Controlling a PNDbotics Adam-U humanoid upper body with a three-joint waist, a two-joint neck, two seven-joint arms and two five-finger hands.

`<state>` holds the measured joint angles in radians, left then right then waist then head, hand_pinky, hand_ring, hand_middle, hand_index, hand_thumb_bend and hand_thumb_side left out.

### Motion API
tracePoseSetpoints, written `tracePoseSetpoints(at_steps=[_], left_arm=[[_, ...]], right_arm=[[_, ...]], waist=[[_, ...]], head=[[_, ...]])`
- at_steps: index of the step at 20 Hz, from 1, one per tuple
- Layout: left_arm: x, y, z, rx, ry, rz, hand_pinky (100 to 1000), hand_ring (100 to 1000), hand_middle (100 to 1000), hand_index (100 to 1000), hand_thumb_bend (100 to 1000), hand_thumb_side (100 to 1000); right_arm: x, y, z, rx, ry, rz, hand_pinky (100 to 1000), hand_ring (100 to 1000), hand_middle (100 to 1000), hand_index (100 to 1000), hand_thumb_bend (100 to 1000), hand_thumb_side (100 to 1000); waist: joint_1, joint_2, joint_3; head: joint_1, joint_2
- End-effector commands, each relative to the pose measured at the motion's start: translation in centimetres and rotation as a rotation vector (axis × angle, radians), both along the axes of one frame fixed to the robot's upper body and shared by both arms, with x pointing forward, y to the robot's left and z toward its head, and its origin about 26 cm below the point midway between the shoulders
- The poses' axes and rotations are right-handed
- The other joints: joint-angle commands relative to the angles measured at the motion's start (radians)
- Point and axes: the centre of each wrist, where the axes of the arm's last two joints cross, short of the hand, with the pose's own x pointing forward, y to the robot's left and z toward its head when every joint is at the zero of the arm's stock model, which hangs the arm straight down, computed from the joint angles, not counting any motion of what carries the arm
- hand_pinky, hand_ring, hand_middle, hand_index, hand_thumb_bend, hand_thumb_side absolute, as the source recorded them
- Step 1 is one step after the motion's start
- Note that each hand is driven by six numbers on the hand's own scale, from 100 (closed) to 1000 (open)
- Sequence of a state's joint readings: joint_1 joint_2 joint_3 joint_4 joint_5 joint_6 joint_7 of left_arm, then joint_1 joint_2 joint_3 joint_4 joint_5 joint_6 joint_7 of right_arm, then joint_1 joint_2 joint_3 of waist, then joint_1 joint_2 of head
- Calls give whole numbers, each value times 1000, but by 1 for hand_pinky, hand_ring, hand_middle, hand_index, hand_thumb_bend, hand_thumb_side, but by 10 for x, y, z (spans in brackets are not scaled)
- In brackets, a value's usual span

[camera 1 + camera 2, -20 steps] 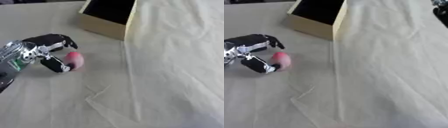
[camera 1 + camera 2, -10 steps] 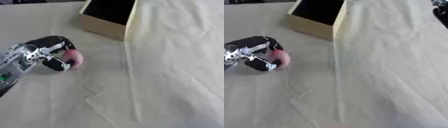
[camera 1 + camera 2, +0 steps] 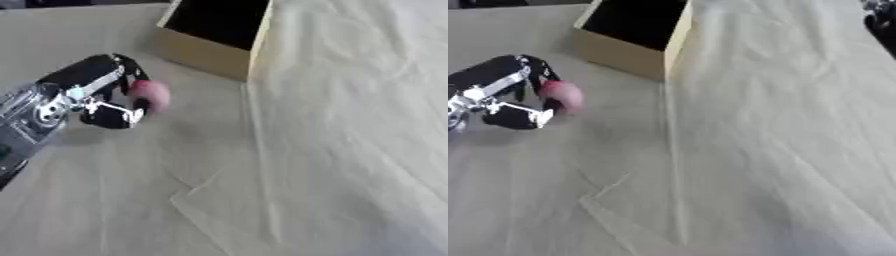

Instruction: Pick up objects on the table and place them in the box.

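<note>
1. One small pink object point(image 3: 151, 94) is sitting pinched between the curled fingers and thumb of the left hand point(image 3: 103, 92), at the counter's left side.
2. The open-topped box point(image 3: 213, 39), pale-walled and dark inside, is standing near the far edge, just beyond the hand.
3. A creased cream cloth point(image 3: 350, 140) is covering the counter point(image 3: 52, 30).
4. The right hand point(image 3: 880, 20) is barely showing at the upper right corner; its fingers cannot be made out.
</note>
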<state>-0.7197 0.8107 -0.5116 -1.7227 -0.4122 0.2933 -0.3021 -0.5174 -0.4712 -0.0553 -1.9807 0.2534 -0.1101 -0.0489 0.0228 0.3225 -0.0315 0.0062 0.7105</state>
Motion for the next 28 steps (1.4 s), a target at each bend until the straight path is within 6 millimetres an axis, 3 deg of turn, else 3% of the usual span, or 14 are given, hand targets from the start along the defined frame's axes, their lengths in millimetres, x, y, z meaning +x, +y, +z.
tracePoseSetpoints(at_steps=[1, 8, 16, 21, 28], left_arm=[[-11, 5, 38, -26, -116, -6, 374, 567, 666, 713, 100, 197], [-11, -2, 94, -118, -326, -87, 330, 543, 637, 689, 100, 237], [30, -19, 134, -148, -455, -107, 324, 536, 615, 671, 100, 245], [59, -31, 145, -158, -507, -91, 323, 534, 612, 667, 100, 259], [91, -41, 137, -113, -527, -87, 334, 539, 611, 666, 100, 248]], right_arm=[[-5, -1, 8, -4, -31, 2, 843, 676, 570, 789, 100, 718], [-5, 0, 10, -7, -41, 3, 843, 676, 570, 789, 100, 718], [-4, 2, 14, -9, -54, 11, 843, 676, 569, 789, 100, 717], [-4, 5, 18, -11, -70, 27, 843, 677, 570, 789, 100, 714], [-4, 8, 25, -14, -94, 42, 844, 677, 569, 789, 100, 713]], waist=[[-1, -21, 1], [1, -15, -4], [10, -2, -27], [10, 9, -57], [13, 37, -97]], head=[[-4, -10], [-10, -20], [-7, -60], [0, -97], [38, -139]])
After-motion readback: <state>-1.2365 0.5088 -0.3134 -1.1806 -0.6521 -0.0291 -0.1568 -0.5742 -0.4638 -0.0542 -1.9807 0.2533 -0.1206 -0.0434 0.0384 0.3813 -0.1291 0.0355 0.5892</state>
